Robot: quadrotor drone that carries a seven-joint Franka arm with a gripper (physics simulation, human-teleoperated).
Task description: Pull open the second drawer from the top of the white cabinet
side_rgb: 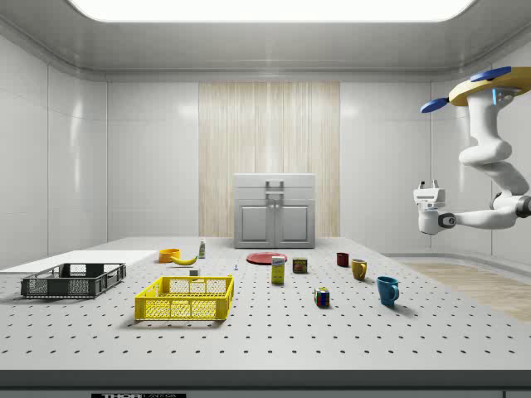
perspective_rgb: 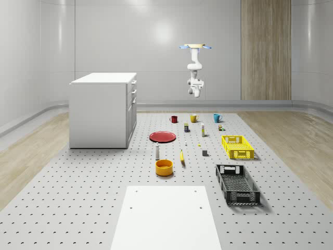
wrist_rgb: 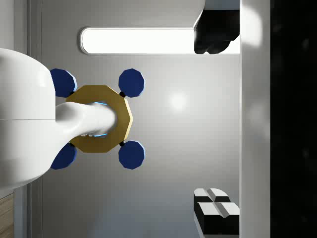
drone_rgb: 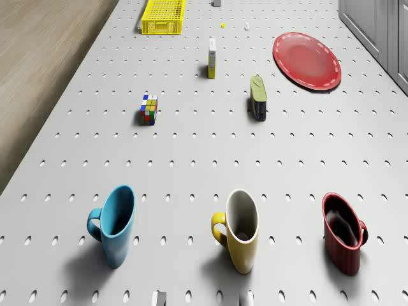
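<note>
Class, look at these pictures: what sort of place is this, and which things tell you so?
Probably a simulated robotics test room: a perforated grey table top laid out with small test objects, a white cabinet, and a drone hovering with its arm hanging over the mugs.

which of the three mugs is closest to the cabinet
The red mug: it ends the row on the cabinet's side; the yellow mug is middle, the blue mug farthest.

Mugs (perspective_rgb: pixel 193 118) well apart from cabinet (perspective_rgb: pixel 103 110)

The grey pegboard table (perspective_rgb: pixel 78 208) is overlooked from its near end; the side view faces the white cabinet (side_rgb: pixel 275 211). Both catch the gold-bodied drone (perspective_rgb: pixel 195 47).
</note>
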